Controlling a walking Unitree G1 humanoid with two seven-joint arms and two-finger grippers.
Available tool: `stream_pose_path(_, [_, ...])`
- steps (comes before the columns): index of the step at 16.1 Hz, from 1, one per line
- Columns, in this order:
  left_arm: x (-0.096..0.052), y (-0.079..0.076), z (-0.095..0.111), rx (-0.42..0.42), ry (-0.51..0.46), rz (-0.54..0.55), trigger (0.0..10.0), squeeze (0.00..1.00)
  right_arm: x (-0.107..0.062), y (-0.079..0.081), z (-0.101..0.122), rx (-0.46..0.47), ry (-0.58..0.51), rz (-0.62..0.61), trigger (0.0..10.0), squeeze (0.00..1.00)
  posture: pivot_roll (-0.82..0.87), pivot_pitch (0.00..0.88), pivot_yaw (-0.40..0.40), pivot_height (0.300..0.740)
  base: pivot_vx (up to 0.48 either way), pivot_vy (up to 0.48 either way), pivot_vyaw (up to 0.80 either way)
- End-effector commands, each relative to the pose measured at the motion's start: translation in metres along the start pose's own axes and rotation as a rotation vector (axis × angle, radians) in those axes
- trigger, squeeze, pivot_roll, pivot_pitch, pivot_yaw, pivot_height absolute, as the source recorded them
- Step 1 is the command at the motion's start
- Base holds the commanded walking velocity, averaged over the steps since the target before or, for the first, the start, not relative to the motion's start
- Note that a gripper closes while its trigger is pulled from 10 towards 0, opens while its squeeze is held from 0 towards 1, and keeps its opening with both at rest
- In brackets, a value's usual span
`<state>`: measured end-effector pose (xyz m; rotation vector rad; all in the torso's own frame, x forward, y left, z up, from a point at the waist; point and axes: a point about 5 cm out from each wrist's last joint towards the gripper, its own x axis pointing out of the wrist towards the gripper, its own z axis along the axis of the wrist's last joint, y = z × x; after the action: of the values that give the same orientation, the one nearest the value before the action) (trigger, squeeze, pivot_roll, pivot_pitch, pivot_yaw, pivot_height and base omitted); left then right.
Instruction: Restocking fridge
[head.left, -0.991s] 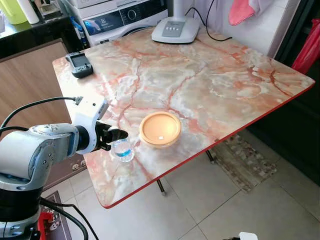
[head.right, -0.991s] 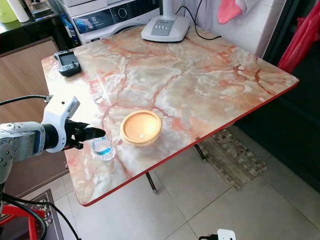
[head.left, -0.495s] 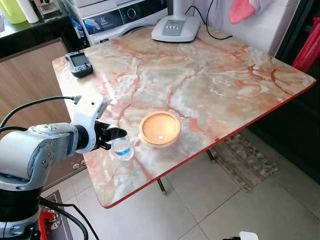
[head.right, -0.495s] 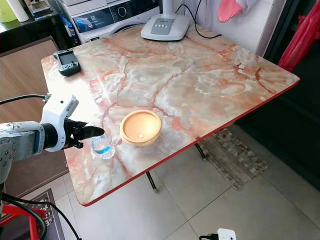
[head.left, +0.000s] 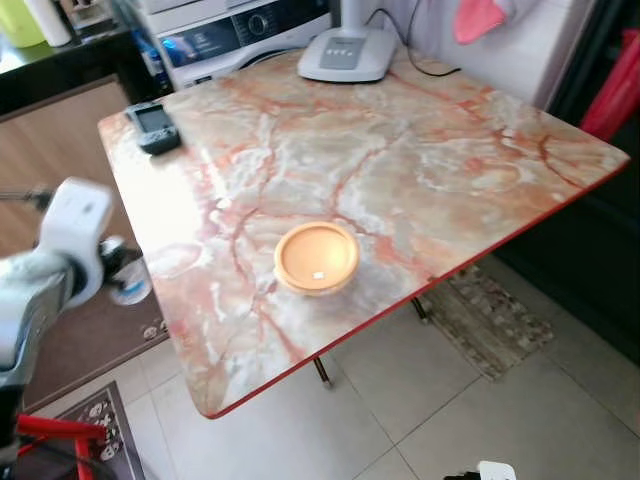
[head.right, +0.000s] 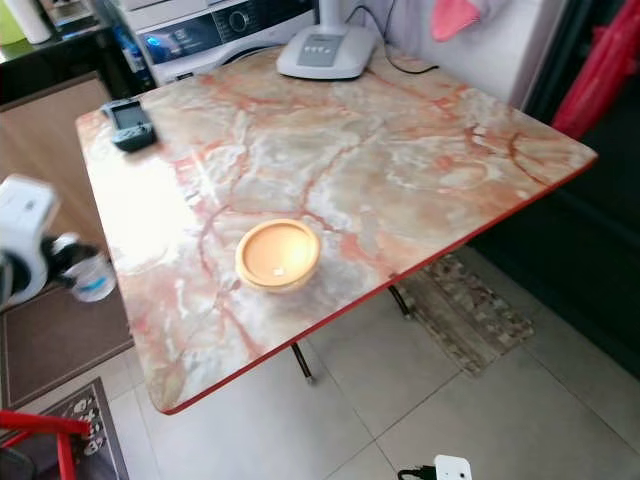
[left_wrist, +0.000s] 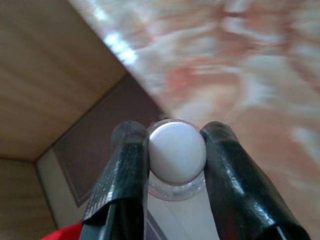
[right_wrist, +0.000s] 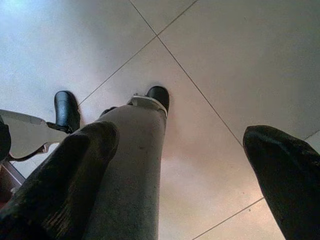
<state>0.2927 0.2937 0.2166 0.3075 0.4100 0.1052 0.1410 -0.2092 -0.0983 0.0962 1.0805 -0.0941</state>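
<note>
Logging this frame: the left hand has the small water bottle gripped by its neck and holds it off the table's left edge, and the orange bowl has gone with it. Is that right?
Not quite. The left hand does grip the small water bottle by its neck, off the table's left edge, but the orange bowl sits on the tabletop near the front edge, as the left eye view shows.

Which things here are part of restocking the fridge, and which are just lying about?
Part of the job:
- small water bottle, held by its neck off the table's edge
- left gripper, jaws shut on it

Lying about:
- orange bowl on the marble table
- handheld device
- white appliance base
- washing machine
</note>
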Motion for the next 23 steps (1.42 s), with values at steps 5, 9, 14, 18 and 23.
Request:
stream_pose_path(5, [0.007, 0.024, -0.116, -0.204, 0.09, 0.279, 10.0, 0.0, -0.001, 0.002, -0.011, -0.006, 0.037, 0.012, 10.0, 0.0, 0.19, 0.147, 0.05, 0.74, 0.0, 0.0, 0.0])
stream_pose_path(9, [0.013, -0.043, -0.217, -0.182, 0.256, 0.121, 10.0, 0.0, -0.001, -0.001, -0.009, -0.029, 0.04, 0.014, 10.0, 0.0, 0.17, 0.15, 0.019, 0.74, 0.0, 0.0, 0.0])
stream_pose_path(14, [0.005, -0.114, -0.26, -0.048, 0.357, -0.081, 10.0, 0.0, -0.002, -0.004, -0.008, -0.016, 0.031, -0.001, 10.0, 0.0, 0.13, 0.146, 0.01, 0.74, 0.0, 0.0, 0.0])
stream_pose_path(18, [0.005, -0.139, -0.266, 0.026, 0.407, -0.145, 10.0, 0.0, -0.002, -0.005, -0.009, 0.049, -0.01, -0.025, 10.0, 0.0, 0.09, 0.125, 0.021, 0.74, 0.0, 0.0, 0.0])
stream_pose_path(23, [0.006, -0.135, -0.269, 0.042, 0.404, -0.153, 10.0, 0.0, -0.005, -0.005, -0.007, 0.128, -0.131, -0.166, 10.0, 0.0, 0.07, 0.108, 0.043, 0.74, 0.0, 0.0, 0.0])
